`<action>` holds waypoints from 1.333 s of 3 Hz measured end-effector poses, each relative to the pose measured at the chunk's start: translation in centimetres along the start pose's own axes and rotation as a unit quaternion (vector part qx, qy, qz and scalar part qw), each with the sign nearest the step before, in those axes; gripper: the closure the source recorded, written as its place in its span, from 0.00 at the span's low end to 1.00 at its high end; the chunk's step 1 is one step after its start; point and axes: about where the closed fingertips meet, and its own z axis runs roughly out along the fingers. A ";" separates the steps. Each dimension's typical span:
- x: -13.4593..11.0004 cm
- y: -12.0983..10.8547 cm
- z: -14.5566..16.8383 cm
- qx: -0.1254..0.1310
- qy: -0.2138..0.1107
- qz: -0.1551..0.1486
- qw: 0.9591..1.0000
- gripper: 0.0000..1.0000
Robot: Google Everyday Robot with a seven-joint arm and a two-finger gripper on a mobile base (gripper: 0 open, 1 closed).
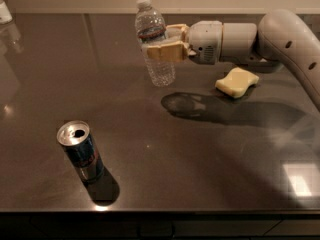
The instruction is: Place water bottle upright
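Observation:
The water bottle (154, 43) is clear and ribbed, with a white cap and a red, white and blue label near its neck. It hangs nearly upright, cap up and tilted slightly left, above the dark table (210, 149). My gripper (162, 46) reaches in from the right and is shut on the bottle's middle, its tan fingers (165, 52) across the bottle's front. The bottle's base is clear of the table, with its shadow lying below and to the right.
A dark blue and silver drink can (81, 153) stands open at the front left. A pale yellow sponge (237, 81) lies to the right, just below my arm (260, 36). A small white object (4, 11) sits at the far left corner.

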 end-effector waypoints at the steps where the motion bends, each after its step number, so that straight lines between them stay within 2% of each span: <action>1: 0.8 0.3 -0.5 0.005 -0.019 0.001 1.000 1.00; 4: 3.3 2.6 -1.4 0.005 -0.057 -0.014 0.998 1.00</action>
